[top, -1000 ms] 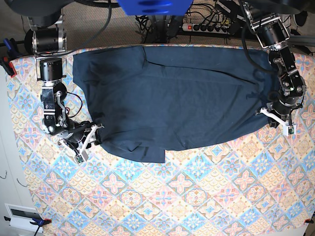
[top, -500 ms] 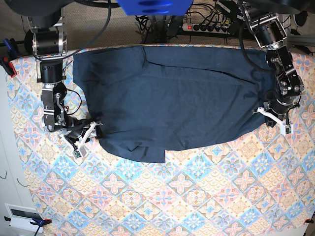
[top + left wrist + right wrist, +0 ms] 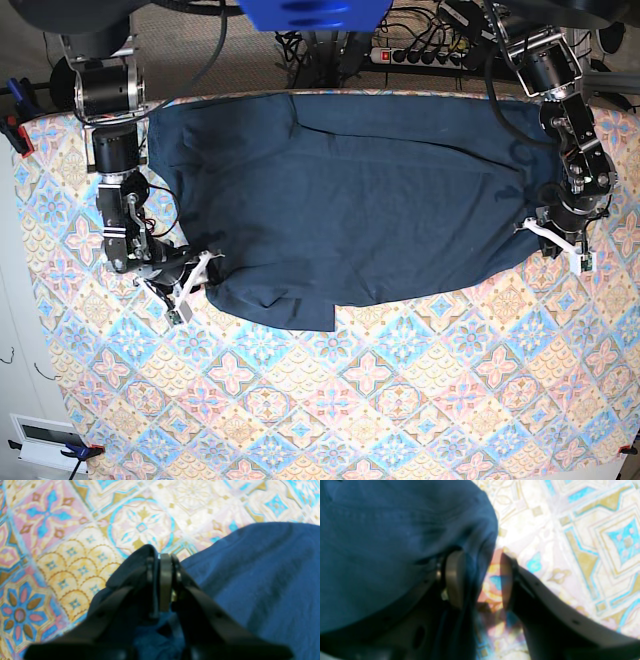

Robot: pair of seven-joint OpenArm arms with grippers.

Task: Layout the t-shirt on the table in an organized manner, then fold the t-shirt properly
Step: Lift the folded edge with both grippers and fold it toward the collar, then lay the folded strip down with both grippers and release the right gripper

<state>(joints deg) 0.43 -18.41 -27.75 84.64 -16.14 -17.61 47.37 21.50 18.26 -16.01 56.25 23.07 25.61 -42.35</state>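
The dark navy t-shirt [image 3: 350, 190] lies spread across the far half of the patterned table [image 3: 400, 400], with a folded flap at its near edge. At the shirt's right edge, my left gripper [image 3: 537, 227] is shut on a pinch of the fabric. The left wrist view shows its fingers [image 3: 165, 580] pressed together with cloth [image 3: 250, 580] bunched around them. My right gripper [image 3: 208, 266] is at the shirt's near-left corner. In the right wrist view it [image 3: 481, 562] stands open. The shirt's edge [image 3: 382, 542] lies against the left pad [image 3: 455, 577], and table shows in the gap.
Cables and a power strip [image 3: 420, 55] run behind the table's far edge. A clamp [image 3: 15, 130] grips the far-left corner. A white device [image 3: 45, 440] sits off the near-left corner. A blue object [image 3: 310, 12] hangs at the top centre.
My right gripper has slid right and slightly down onto the shirt's near-left corner, and its jaws have widened, then narrowed. The left gripper barely moved, still holding the right edge.
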